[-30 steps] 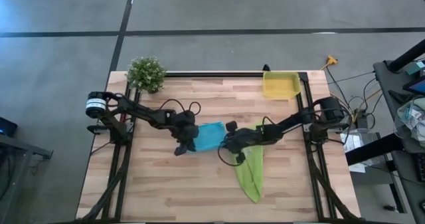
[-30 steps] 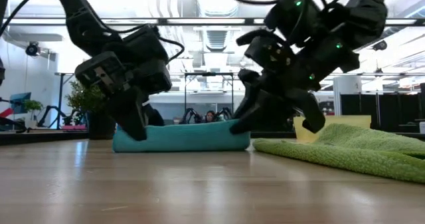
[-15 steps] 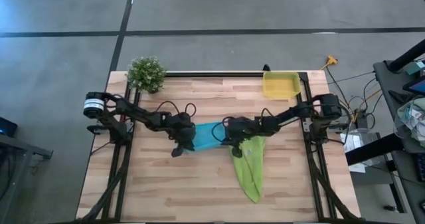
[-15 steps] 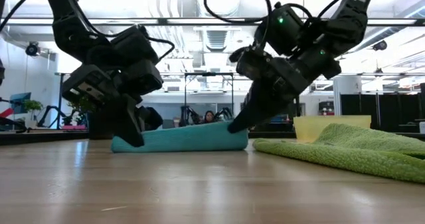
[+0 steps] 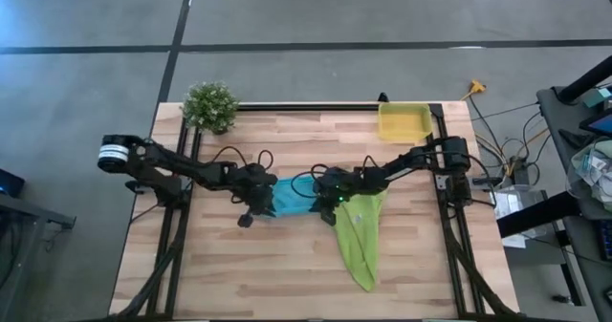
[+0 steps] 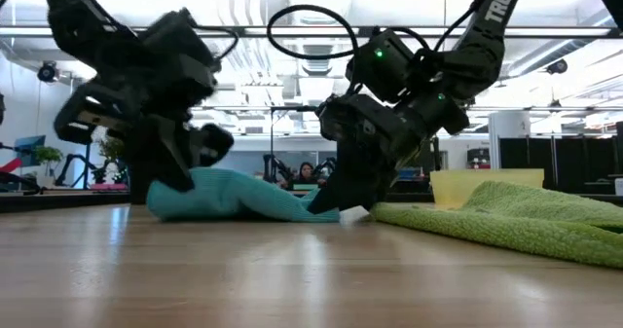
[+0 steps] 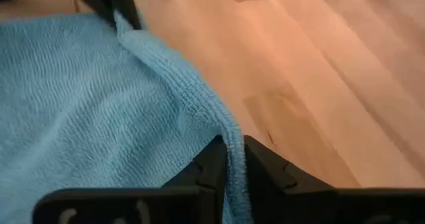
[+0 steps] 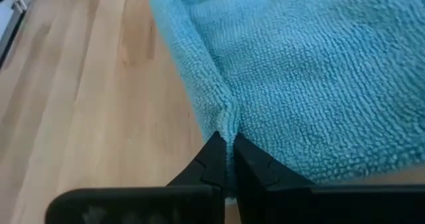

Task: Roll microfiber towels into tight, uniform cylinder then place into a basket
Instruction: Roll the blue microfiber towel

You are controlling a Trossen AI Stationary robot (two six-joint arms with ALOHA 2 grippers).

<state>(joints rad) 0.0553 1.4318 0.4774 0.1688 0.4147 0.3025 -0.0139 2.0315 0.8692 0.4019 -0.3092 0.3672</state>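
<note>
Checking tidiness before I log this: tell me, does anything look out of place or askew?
The green towel sprawls unrolled and crooked, one end under the right gripper. The blue towel lies rumpled. The basket is empty.

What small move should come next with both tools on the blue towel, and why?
Probably the left pulls its edge outward while the right stays put, to straighten the towel. The left tool and right tool are each shut on an edge of the turquoise-blue microfiber towel, which lies bunched, not rolled, on the wooden table.

bright overhead ceiling lights, soft shadows, left end effector motion-blurred.
</note>
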